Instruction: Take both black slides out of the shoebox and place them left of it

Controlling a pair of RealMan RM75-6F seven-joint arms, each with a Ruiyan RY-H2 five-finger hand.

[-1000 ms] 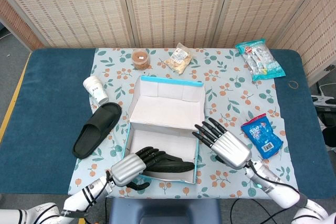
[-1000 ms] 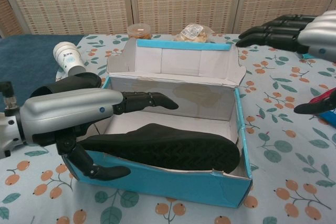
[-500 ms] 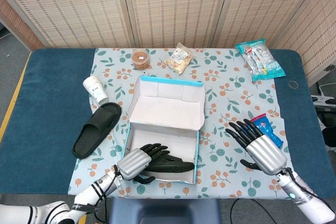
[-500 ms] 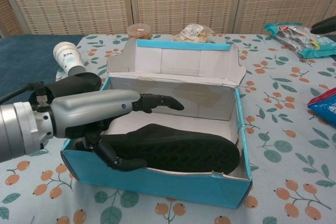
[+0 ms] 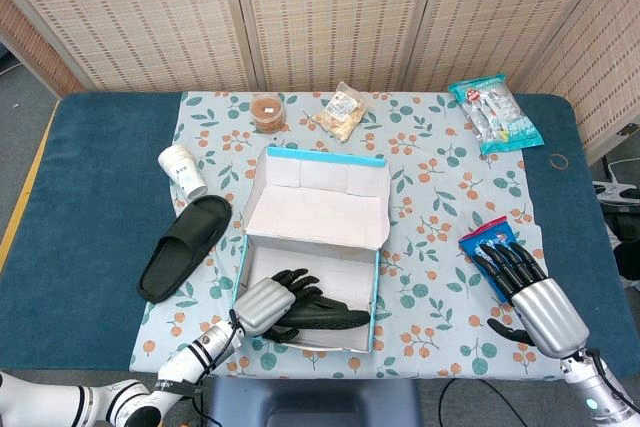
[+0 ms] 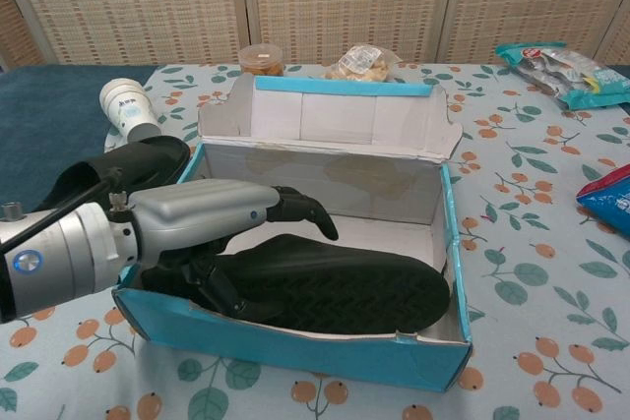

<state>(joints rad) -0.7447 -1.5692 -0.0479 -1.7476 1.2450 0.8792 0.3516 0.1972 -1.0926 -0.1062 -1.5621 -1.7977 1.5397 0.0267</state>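
Observation:
The blue shoebox (image 5: 322,154) stands open in the middle of the flowered cloth, lid flap raised at the back. One black slide (image 5: 335,317) lies on its side inside it, along the near wall (image 6: 295,341). My left hand (image 6: 197,223) reaches into the box from the left and is closing on this slide (image 6: 364,282) at its left end, fingers starting to curl on the far side, still clear of it, and thumb against the near edge. The other black slide (image 5: 185,247) lies on the cloth left of the box. My right hand (image 5: 535,297) hovers open at the right front, far from the box.
A paper cup (image 5: 182,169) lies just behind the outer slide. A brown jar (image 5: 267,112) and a snack bag (image 5: 340,112) sit behind the box. A blue packet (image 5: 490,237) lies by my right hand, and a fish packet (image 5: 495,112) at the back right.
My left hand's thumb has moved over the near wall into the box and the fingers have begun to curl on the slide's far side, still clear of it. My right hand has drawn back from the box to the right front.

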